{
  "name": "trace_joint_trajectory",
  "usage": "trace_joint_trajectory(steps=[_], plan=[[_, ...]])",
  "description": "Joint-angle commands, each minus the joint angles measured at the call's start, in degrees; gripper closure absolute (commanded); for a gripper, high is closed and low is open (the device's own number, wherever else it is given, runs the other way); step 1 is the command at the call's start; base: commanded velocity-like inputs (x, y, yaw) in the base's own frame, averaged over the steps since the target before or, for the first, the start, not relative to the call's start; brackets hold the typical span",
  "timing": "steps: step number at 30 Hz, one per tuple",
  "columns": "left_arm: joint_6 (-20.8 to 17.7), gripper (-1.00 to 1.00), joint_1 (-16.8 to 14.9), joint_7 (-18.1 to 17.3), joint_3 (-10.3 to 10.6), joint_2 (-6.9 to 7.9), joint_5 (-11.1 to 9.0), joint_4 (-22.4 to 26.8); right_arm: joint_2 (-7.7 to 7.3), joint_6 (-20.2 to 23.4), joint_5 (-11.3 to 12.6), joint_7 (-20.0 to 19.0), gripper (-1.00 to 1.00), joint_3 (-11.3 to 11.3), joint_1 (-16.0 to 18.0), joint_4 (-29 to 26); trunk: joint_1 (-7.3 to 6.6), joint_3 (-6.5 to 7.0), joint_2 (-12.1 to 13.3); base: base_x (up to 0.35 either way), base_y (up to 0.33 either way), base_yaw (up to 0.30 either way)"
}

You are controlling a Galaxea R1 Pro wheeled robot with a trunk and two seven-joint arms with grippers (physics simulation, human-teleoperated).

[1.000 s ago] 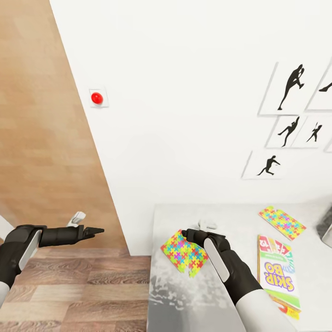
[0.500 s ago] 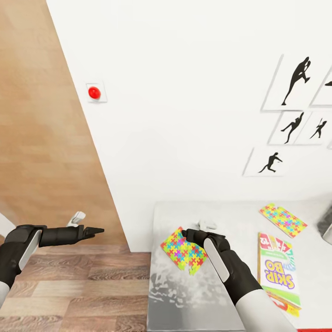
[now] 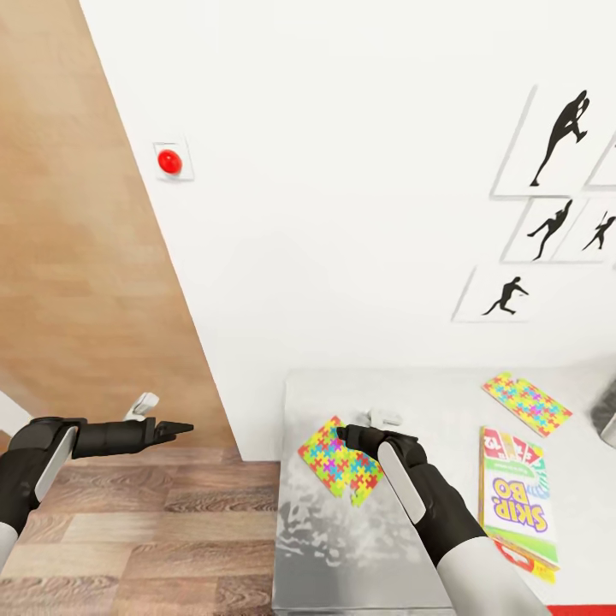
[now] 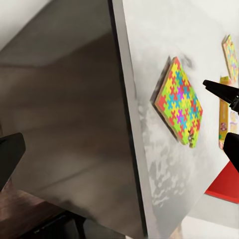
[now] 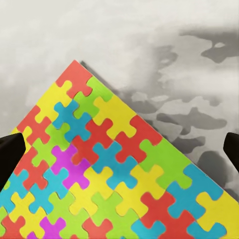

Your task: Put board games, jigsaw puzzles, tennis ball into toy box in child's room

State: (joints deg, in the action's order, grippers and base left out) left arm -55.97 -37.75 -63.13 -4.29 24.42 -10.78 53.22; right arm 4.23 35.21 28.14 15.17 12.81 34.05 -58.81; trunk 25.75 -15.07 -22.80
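A jigsaw puzzle point(image 3: 335, 466) point(image 5: 109, 169) point(image 4: 180, 102) lies flat near the left end of the table point(image 3: 428, 398). My right gripper point(image 3: 346, 434) point(image 5: 119, 149) hovers just above its far corner, open, one finger at each side of the right wrist view. A second jigsaw puzzle point(image 3: 526, 404) lies further right near the wall. The red-yellow-green Skip-Bo board game point(image 3: 518, 505) lies in front of it. A grey sloping wall point(image 3: 606, 419), cut off at the right border, looks like the toy box. My left gripper point(image 3: 178, 426) hangs over the floor left of the table, open and empty.
A white wall with black silhouette pictures point(image 3: 556, 141) runs behind the table, with a red button point(image 3: 169, 160) on it further left. A wooden panel point(image 3: 77, 282) and plank floor point(image 3: 145, 530) lie on the left. A red surface point(image 3: 590, 611) shows at the bottom right.
The whole view has shifted a little: wall pictures drifted up and right, the red button up and left. Both arms hold the same pose and the puzzle stays under the right gripper.
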Motion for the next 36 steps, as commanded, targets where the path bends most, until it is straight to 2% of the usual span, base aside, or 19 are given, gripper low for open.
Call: trace_joint_trajectory(steps=[1,29,36], plan=[[-0.3,-1.00,0.0,-0.1,0.0,0.01,0.0,0.0,-0.01,0.1,0.6,0.6,-1.00,0.1,0.0,-0.1,0.03,-0.21,-0.1,0.000,0.000,0.000],[-0.3,-1.00,0.0,-0.1,0.0,0.01,0.0,0.0,0.08,0.1,0.6,0.5,-1.00,0.1,0.0,-0.1,0.03,-2.84,-0.1,0.000,0.000,0.000],[-0.3,-1.00,0.0,-0.1,0.0,0.01,0.0,0.0,0.01,0.0,0.4,-1.5,-1.00,0.1,-0.1,-0.2,0.03,-3.04,-0.1,0.000,0.000,0.000]])
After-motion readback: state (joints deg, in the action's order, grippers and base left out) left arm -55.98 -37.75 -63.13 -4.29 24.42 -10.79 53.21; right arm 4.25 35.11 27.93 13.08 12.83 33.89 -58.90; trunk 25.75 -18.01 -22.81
